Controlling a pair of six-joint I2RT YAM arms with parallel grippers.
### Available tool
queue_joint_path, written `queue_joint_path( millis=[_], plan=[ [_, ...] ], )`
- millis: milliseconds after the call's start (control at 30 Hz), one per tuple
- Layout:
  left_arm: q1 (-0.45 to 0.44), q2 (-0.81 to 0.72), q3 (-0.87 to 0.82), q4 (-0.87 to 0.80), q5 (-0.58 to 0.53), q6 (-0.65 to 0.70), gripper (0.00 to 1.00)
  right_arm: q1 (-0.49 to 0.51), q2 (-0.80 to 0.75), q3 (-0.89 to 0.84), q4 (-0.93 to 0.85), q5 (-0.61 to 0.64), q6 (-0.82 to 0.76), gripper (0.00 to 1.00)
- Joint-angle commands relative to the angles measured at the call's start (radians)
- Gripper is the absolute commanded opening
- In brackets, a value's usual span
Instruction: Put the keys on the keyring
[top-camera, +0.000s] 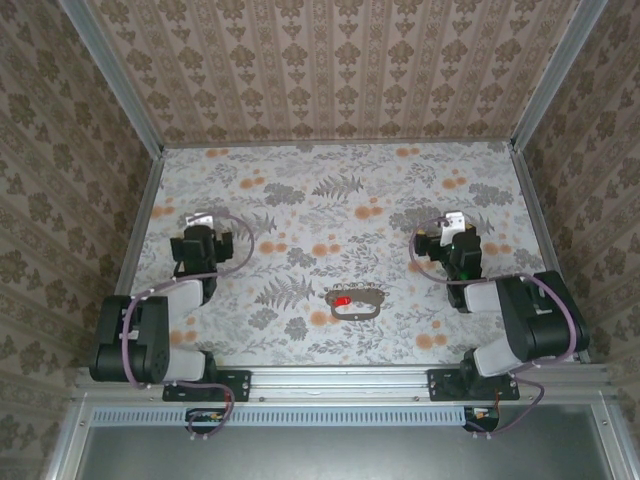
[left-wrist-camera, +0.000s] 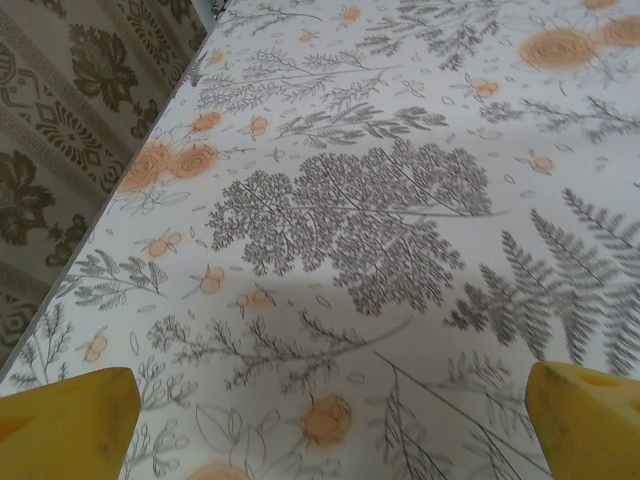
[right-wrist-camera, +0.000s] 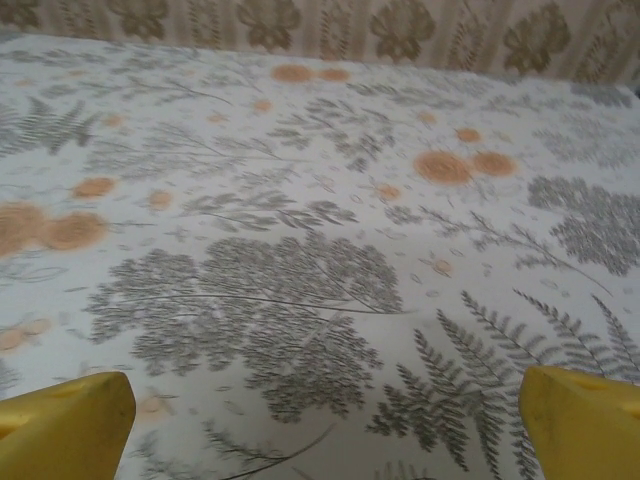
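Observation:
The keyring (top-camera: 357, 310), a thin grey-brown oval loop, lies flat on the floral table near the front middle. The tiny red key (top-camera: 342, 299) rests at the loop's upper left, inside or on its rim. My left gripper (top-camera: 203, 222) sits far to the left of them, and my right gripper (top-camera: 457, 222) far to the right; both are apart from the loop. In the left wrist view the yellow pads (left-wrist-camera: 70, 425) stand wide with only tabletop between them, so the left gripper (left-wrist-camera: 330, 430) is open. The right gripper (right-wrist-camera: 325, 425) is likewise open, its pads (right-wrist-camera: 65, 425) wide apart.
Patterned walls enclose the table on the left, back and right, with a metal rail (top-camera: 340, 375) along the front. Purple cables (top-camera: 240, 245) loop beside each arm.

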Motion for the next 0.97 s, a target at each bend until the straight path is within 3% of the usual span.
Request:
queue_joint_path(
  millis=[0,200,933],
  plan=[
    [0.057,0.081,0.016,0.198,0.110,-0.004,1.00,-0.023,0.010,0.043,0.001,-0.032,0.053,1.00],
    [0.053,0.161,-0.021,0.342,0.187,0.035,1.00,-0.033,0.023,0.092,-0.070,-0.009,0.075,1.00],
    [0.048,0.157,-0.018,0.327,0.181,0.034,1.00,-0.039,0.021,0.094,-0.076,-0.030,0.074,1.00]
  ],
)
